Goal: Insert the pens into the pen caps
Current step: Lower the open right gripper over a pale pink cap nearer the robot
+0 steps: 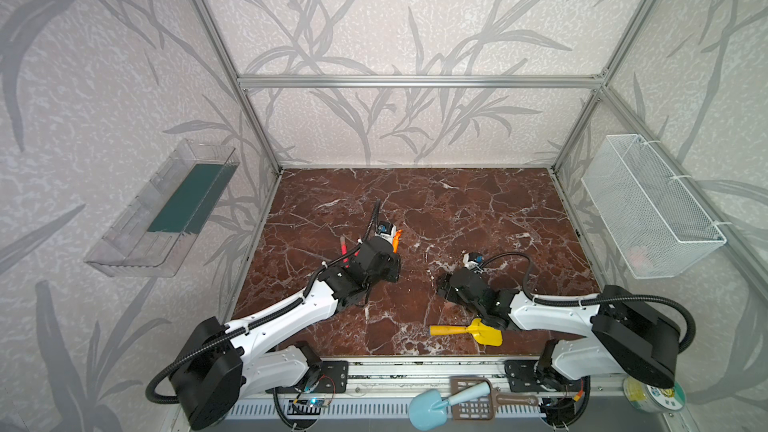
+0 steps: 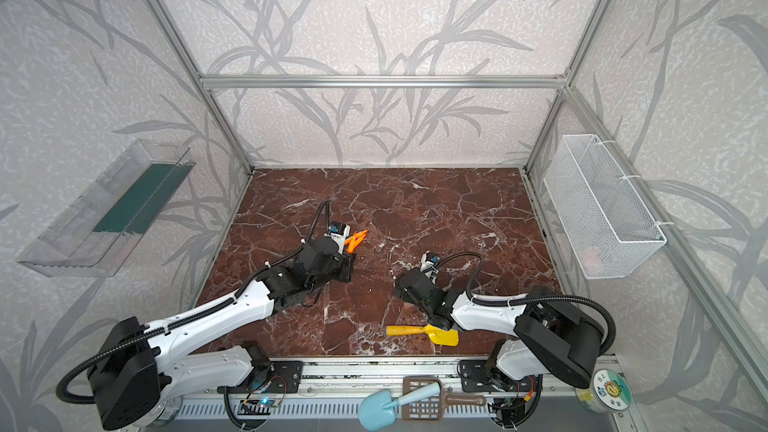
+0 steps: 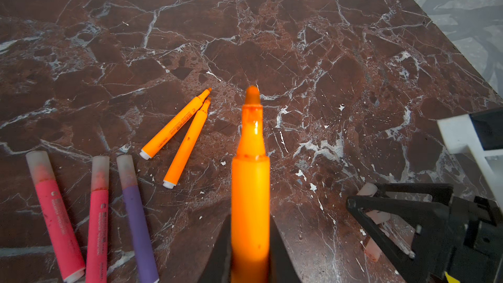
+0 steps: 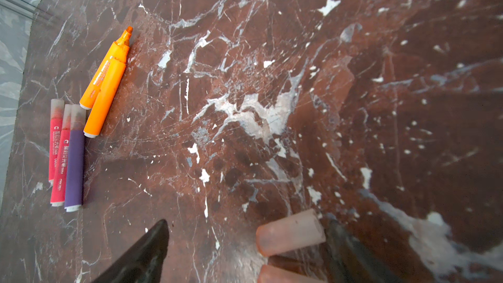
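The orange pen point(image 3: 250, 159) for this step is clamped by the barrel in my left gripper point(image 3: 250, 230). Its bare tip points forward, clear of the table point(image 3: 326, 50). The translucent pinkish pen cap point(image 4: 291, 231) I mean to pair with it lies on its side on the table. It sits between the spread jaws of my right gripper point(image 4: 247, 225), close against one finger; I cannot tell whether they touch. A second cap point(image 4: 283, 274) lies just beside it, at the frame edge. To do this well, I judge I should centre the jaws on the one cap so the neighbour is not caught, then close across its middle, leaving the mouth free. Which end is open I cannot make out, so I would check before lifting. The cap looks smooth and round and may roll or squirt from a skewed pinch. Once it is lifted, the mouth should face the tip with the axes in line, and the push should run straight along the barrel. Further out, two orange pens point(image 3: 177, 123) lie uncapped, tips near each other. Beside them, two pink-red pens point(image 3: 54, 213) and a purple pen point(image 3: 137, 227) lie capped. A yellow toy shovel point(image 1: 465, 332) lies near the front edge and plays no part.
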`<action>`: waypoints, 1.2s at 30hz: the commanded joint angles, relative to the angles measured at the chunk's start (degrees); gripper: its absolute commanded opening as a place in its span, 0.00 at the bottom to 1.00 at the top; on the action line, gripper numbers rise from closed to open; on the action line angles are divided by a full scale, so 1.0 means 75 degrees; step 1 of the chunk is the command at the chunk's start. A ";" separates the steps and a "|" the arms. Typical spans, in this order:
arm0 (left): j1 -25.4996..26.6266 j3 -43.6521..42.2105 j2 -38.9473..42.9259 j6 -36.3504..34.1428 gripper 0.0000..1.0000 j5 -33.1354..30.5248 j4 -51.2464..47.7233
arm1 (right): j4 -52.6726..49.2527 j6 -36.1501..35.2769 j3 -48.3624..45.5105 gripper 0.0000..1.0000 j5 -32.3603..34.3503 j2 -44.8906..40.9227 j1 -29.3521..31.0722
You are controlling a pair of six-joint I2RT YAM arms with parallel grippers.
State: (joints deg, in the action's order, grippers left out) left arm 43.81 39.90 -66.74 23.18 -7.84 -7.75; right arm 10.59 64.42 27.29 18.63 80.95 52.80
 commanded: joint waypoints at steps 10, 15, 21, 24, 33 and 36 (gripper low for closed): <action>0.0007 0.0012 -0.0010 0.0073 0.00 0.0024 0.0025 | -0.2043 -0.0798 0.1325 0.82 0.0540 0.0466 -0.0108; 0.0007 0.0012 -0.0018 0.0067 0.00 0.0032 0.0040 | -0.2910 -0.0946 0.1411 0.82 0.1132 0.0007 -0.0114; 0.0009 0.0022 -0.0043 0.0068 0.00 0.0036 0.0043 | -0.3141 -0.1153 0.1409 0.80 0.0995 -0.0106 -0.0105; 0.0008 0.0035 -0.0066 0.0062 0.00 0.0038 0.0048 | -0.3024 -0.1274 0.1467 0.77 0.0745 0.0088 -0.0102; 0.0012 0.0012 -0.0017 0.0049 0.00 -0.0007 0.0038 | -0.3397 -0.1497 0.2199 0.68 0.0407 0.1113 -0.0064; 0.0009 0.0020 -0.0009 0.0046 0.00 0.0002 0.0026 | -0.3566 -0.1518 0.2367 0.61 0.0448 0.1333 -0.0055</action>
State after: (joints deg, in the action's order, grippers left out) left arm 43.81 39.90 -66.98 23.16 -7.42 -7.75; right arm -12.80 53.87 43.51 21.78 89.78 52.23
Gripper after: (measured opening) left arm 0.162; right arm 0.620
